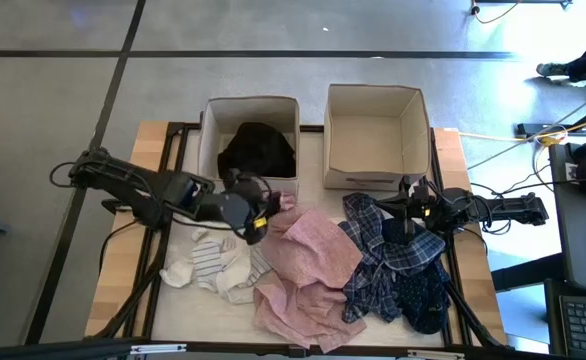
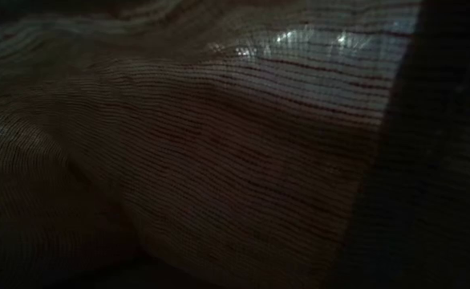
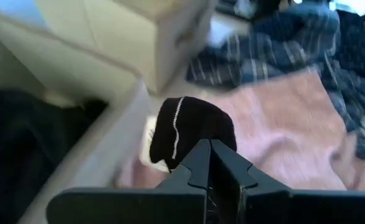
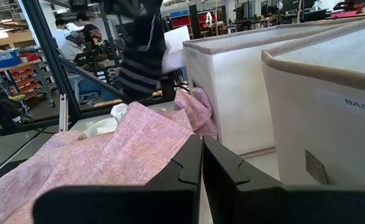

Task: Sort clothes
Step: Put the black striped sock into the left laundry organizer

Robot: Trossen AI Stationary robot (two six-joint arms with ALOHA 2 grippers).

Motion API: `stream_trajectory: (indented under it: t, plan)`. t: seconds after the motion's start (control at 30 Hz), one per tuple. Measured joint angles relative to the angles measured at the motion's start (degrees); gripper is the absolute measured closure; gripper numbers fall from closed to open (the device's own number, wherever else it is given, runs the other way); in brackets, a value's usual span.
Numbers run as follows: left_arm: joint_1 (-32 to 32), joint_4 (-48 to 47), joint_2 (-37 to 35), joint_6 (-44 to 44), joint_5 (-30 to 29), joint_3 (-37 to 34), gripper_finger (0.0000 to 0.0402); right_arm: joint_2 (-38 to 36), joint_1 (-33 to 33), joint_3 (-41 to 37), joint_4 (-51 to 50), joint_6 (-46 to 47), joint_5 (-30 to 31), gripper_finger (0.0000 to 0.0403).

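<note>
My left gripper [image 1: 261,218] is shut on a black sock with a white stripe [image 3: 192,130], beside the near wall of the left beige box [image 1: 251,105]. The sock also shows in the right wrist view [image 4: 139,59]. A black garment [image 1: 258,150] lies in that box. The pale pink garment [image 1: 308,270] lies in the middle of the table and fills the low view [image 2: 219,160]. The blue plaid garment [image 1: 383,245] and the dark navy patterned one [image 1: 418,300] lie at the right. White and striped socks [image 1: 211,265] lie at the left. My right gripper [image 1: 405,215] is shut and empty above the plaid garment. My left gripper pinches one end of the black sock [image 3: 198,146] between its two fingertips. The sock hangs below the gripper, clear of the table and the pink garment [image 4: 139,74].
The right beige box [image 1: 375,135] stands open behind the plaid garment, nothing showing inside. The boxes stand side by side at the table's far edge. People and racks show in the room beyond [image 4: 76,37].
</note>
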Motion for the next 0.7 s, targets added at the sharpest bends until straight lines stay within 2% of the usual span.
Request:
stream_trajectory:
  t: [0.4, 0.7]
  plan:
    - [10.8, 0.2, 0.0, 17.0, -10.2, 9.3, 0.0401, 0.0, 0.0, 0.0, 0.0, 0.0, 0.0, 0.0386]
    - [21.2, 2.0, 0.0, 25.1, -11.0, 10.2, 0.0401, 0.0, 0.0, 0.0, 0.0, 0.0, 0.0, 0.0386]
